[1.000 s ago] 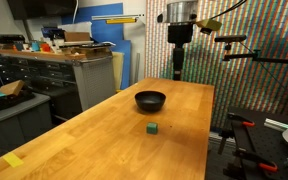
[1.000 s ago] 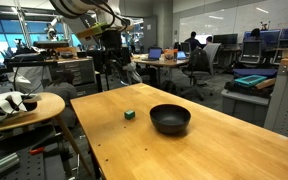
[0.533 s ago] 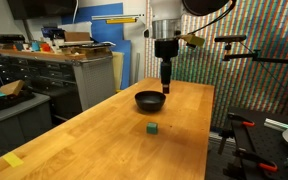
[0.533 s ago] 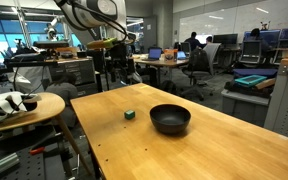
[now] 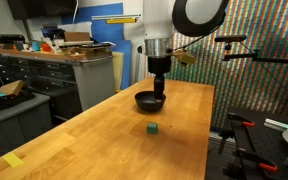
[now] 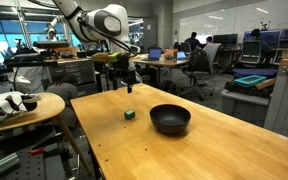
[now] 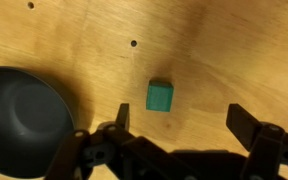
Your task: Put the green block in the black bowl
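The green block (image 7: 160, 97), a small plain cube with flat faces, lies on the grained wooden table (image 7: 234, 50) at the centre of the wrist view, apart from the glossy round black bowl (image 7: 24, 115) at lower left. It looks light, rigid and sturdy; a squeeze across two opposite flat sides should hold. The pincer (image 7: 182, 118) hangs above, spread wide and empty.

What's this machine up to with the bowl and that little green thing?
A robot arm is working to put the small green block into the black bowl. Its gripper hangs open above the table, roughly over the block, holding nothing. The block sits on the wood beside the empty bowl, not touching it.
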